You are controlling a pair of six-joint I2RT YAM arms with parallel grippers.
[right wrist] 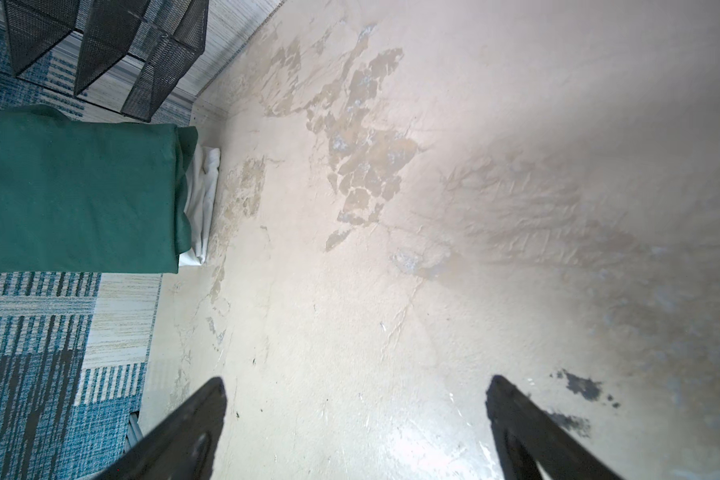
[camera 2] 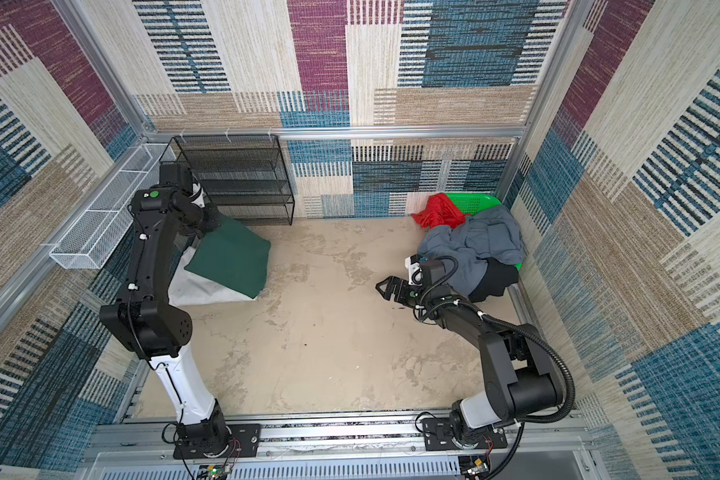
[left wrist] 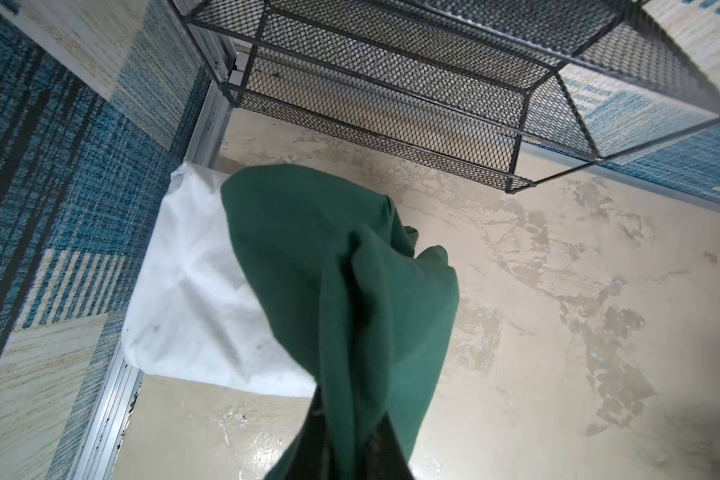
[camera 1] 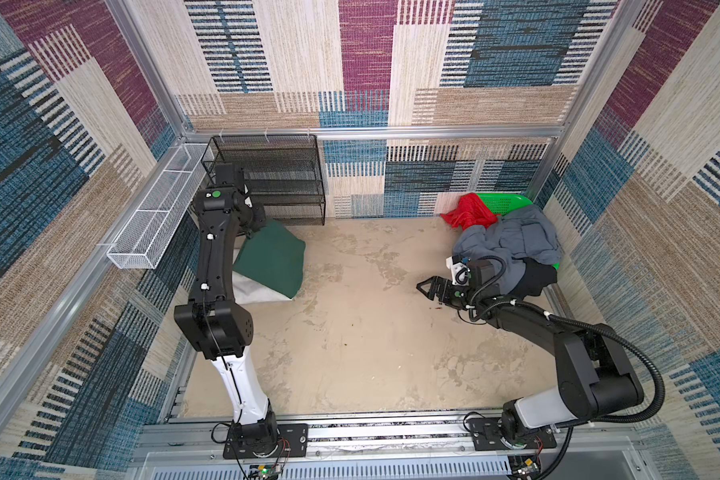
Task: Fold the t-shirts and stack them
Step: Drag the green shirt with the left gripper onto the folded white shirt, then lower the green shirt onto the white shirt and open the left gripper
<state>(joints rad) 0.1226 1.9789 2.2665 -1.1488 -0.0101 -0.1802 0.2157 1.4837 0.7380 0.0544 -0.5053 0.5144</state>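
Our left gripper (left wrist: 346, 440) pinches the dark green t-shirt (left wrist: 308, 249) (soft, light and sagging, we judge), the right gripper (right wrist: 358, 380) stands wide and empty; we would grasp near a corner.

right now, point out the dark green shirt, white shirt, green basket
dark green shirt (camera 1: 271, 259): in a top view, middle of the cloth
white shirt (left wrist: 192, 299): left wrist view, uncovered middle
green basket (camera 1: 504, 203): in a top view, back wall

black mesh shelf (camera 1: 267, 178) beside white wire tray (camera 1: 159, 212), green basket (camera 1: 504, 203) apart.
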